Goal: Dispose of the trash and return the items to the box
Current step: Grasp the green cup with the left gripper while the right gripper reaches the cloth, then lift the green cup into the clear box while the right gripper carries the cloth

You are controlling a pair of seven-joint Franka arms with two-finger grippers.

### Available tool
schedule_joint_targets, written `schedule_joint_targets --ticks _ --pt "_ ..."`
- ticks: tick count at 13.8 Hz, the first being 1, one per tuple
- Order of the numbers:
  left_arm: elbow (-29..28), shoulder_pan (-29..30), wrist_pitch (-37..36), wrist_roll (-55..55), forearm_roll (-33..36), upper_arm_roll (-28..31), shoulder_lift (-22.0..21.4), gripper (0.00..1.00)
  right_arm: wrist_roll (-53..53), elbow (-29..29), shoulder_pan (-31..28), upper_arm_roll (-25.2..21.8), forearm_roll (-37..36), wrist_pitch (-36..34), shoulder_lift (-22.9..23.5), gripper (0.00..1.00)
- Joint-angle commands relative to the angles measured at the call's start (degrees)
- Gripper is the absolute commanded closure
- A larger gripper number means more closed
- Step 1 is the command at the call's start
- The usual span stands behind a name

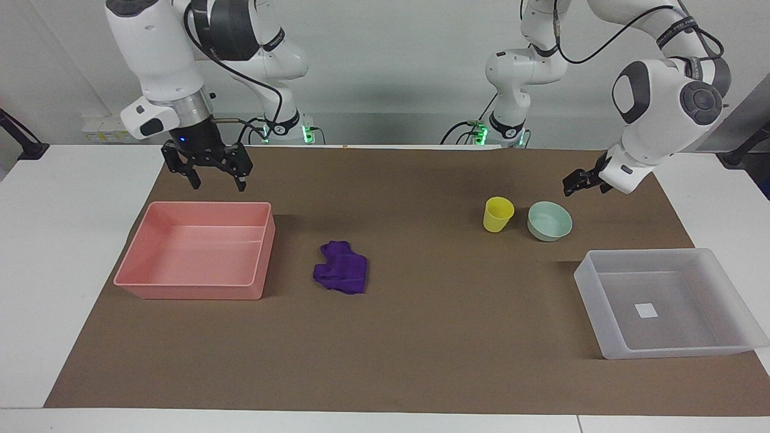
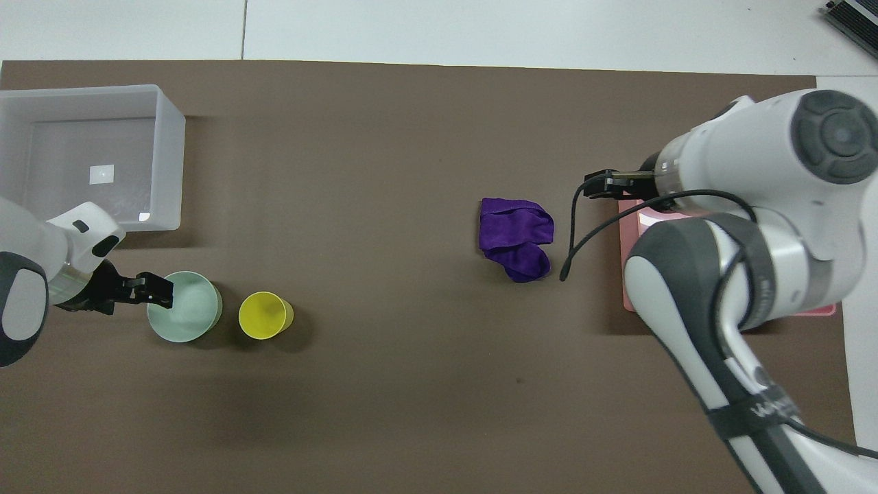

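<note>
The trash, a purple cloth wad (image 1: 341, 275) (image 2: 516, 237), lies on the brown mat beside the pink tray (image 1: 192, 252) (image 2: 626, 261). The yellow cup (image 1: 498, 214) (image 2: 265, 315) and the mint-green bowl (image 1: 549, 221) (image 2: 192, 315) stand side by side, nearer to the robots than the translucent box (image 1: 674, 328) (image 2: 164, 158), which holds only a white sticker. My left gripper (image 1: 568, 187) (image 2: 159, 289) hangs open and empty just above the bowl's rim. My right gripper (image 1: 218, 185) (image 2: 597, 185) is open and empty, in the air over the pink tray's wad-side edge.
A brown mat (image 1: 421, 337) covers the table's middle, with white tabletop around it. In the overhead view my right arm hides most of the pink tray. Bare mat lies between the wad and the cup.
</note>
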Motion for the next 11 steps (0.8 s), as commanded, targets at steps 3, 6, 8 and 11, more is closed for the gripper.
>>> schedule_joint_targets --ticks 3,6,8,11 --pt "-2.82 3.93 5.12 7.12 -9.74 -0.18 4.07 0.05 3.95 -3.19 5.54 0.02 1.05 13.3 6.89 0.0" --pt "-2.56 6.12 5.38 11.18 -10.19 -0.27 6.36 0.4 4.23 -3.2 8.09 -0.07 0.96 19.9 11.89 0.0" --pt "0.23 6.13 4.25 11.11 -10.19 -0.27 9.25 0.83 3.27 -3.11 8.89 -0.07 -0.18 21.41 14.54 0.0" --pt "3.93 6.3 1.1 10.66 -10.19 -0.18 10.06 1.0 0.54 -3.37 9.25 -0.07 -0.88 21.51 15.43 0.18"
